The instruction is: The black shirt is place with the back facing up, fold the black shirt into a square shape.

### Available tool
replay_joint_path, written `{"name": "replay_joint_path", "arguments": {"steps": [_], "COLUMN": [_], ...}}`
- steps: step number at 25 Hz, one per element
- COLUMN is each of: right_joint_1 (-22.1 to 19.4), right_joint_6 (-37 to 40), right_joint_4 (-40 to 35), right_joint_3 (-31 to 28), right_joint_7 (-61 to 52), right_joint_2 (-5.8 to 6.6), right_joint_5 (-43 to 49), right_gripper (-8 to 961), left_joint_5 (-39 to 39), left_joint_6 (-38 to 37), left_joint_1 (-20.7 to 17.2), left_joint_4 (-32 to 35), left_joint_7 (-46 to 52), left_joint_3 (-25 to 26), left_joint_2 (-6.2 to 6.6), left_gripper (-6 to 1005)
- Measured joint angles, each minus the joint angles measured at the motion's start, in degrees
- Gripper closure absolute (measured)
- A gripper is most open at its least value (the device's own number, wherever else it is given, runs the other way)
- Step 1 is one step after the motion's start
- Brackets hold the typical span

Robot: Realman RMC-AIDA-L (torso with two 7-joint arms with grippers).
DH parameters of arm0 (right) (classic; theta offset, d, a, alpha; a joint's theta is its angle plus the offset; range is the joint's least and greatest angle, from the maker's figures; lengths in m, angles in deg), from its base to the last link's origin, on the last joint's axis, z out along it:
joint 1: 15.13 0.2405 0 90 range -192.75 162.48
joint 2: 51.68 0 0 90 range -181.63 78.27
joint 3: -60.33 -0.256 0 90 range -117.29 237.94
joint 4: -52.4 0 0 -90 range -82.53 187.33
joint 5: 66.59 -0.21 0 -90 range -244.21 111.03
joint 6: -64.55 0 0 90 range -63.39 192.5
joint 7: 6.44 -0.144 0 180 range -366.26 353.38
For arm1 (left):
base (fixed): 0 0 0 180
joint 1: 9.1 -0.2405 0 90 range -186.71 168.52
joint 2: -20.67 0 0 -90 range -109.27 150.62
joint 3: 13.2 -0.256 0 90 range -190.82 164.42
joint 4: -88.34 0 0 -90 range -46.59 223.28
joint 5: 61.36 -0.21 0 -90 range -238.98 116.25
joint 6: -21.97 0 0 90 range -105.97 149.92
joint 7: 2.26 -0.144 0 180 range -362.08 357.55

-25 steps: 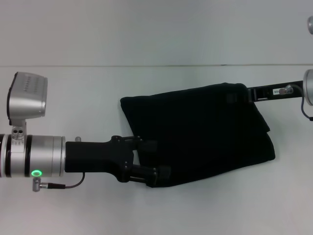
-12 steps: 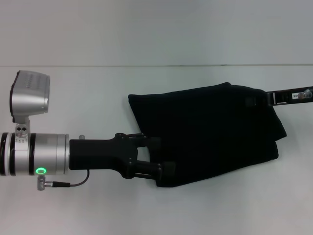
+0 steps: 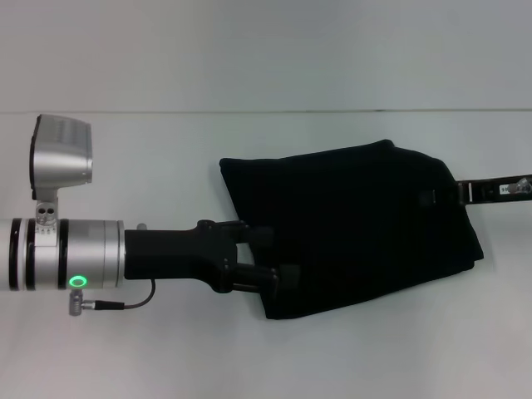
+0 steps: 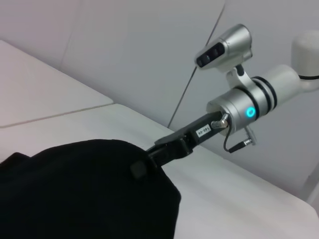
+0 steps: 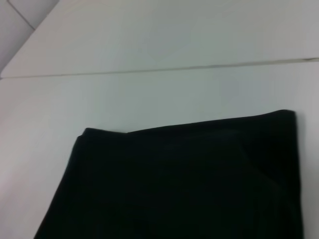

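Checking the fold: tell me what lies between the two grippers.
In the head view, only the black shirt spans from the left gripper at its near-left edge to the right gripper at its far-right corner.

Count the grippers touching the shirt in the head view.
1. The left gripper hovers above the black shirt at its near-left edge; the right gripper meets its far-right corner.
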Motion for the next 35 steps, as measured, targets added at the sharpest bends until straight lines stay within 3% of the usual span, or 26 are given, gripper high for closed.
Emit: {"name": "replay_joint_path", "arguments": {"steps": [4, 7, 12, 21, 28, 35], "right_joint_1": [-0.19, 0.48, 1.41, 4.67, 6.59, 8.42], "right_joint_6": [-1.15, -1.57, -1.60, -1.94, -3.85, -8.86], "right_joint_4": [-0.60, -0.66, -0.72, 3.64, 6.27, 7.23], "right_joint_3": [-0.56, -0.66, -0.68, -0.60, -0.73, -1.47], "right_joint_7": [0.02, -0.83, -4.01, -12.29, -12.61, -11.69], "right_joint_2": [0.39, 1.73, 2.77, 3.40, 2.12, -0.32], "right_joint_5": [0.00, 0.00, 0.00, -0.01, -0.41, -2.77], "right_gripper": [689, 625, 518, 128, 136, 137], "left_joint_5": [0.00, 0.00, 0.73, 0.85, 1.03, 2.29], "left_joint_6": [1.19, 1.80, 4.95, 10.49, 13.68, 15.86], "left_joint_1": [0.46, 0.68, 1.42, 2.87, 2.98, 2.81], "left_joint_4": [-0.07, 0.02, 0.03, -0.17, -0.21, -0.25], "left_joint_7": [0.91, 1.35, 3.26, 5.46, 5.35, 5.26], "left_joint_3": [-0.06, 0.06, 0.17, 0.01, 0.17, 0.07], "left_joint_2": [0.00, 0.00, 0.00, -0.16, -0.20, -0.45], "left_gripper": [119, 121, 124, 129, 133, 137]}}
